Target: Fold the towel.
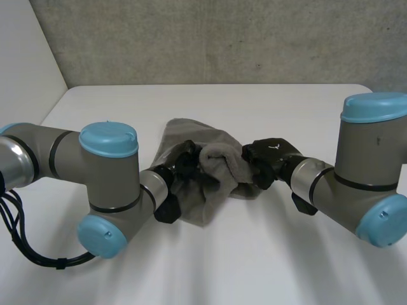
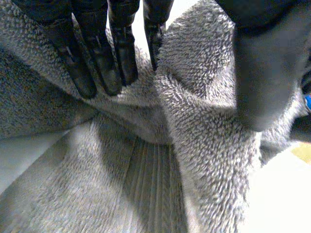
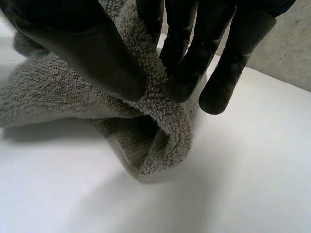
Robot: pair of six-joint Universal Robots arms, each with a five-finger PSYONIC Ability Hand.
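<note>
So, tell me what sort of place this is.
Probably a robot lab or test cell: a white table, a plain grey wall behind it, and two arms on one towel.

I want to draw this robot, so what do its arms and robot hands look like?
The left arm and right arm match. Both are thick grey tubes with round light-blue caps on the joints and thin black rings where parts meet. Each ends in a black robot hand with long fingers and a thumb. Both robot hands have small white marks.
</note>
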